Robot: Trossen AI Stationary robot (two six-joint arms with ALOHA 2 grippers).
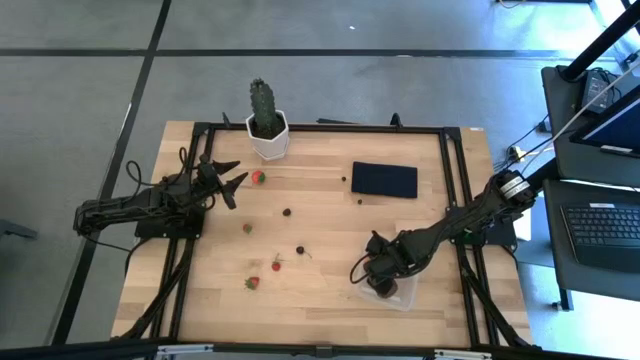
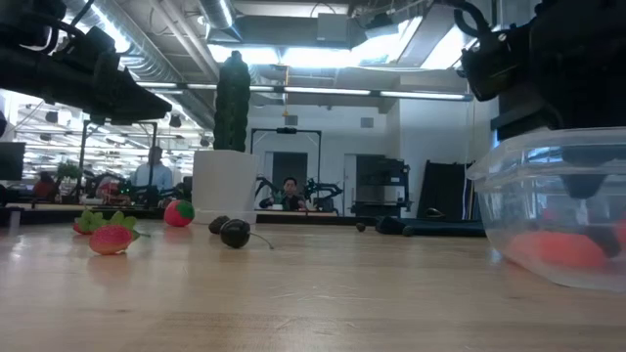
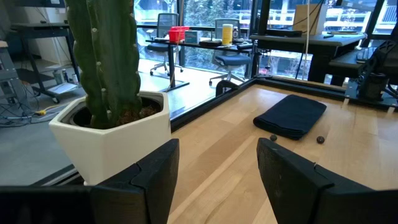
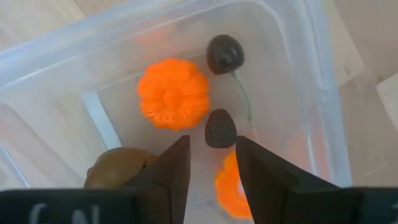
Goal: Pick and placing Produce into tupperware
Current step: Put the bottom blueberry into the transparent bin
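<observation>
Right gripper [image 4: 212, 163] fingers parted over tupperware [image 4: 311, 81], dark berry [image 4: 220, 129] seemingly loose

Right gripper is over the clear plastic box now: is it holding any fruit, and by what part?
Nothing is held. The right gripper hangs open over the clear plastic box, and a small dark berry lies loose on the floor beyond its fingertips.

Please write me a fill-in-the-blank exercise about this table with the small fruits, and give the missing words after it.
1. The right pincer is above the clear ____.
2. The cactus grows in a ____ pot.
3. The flat black rectangle lies near the ____ arm.
4. The left pincer is beside a red ____.

Missing words: tupperware; white; right; strawberry.
</observation>
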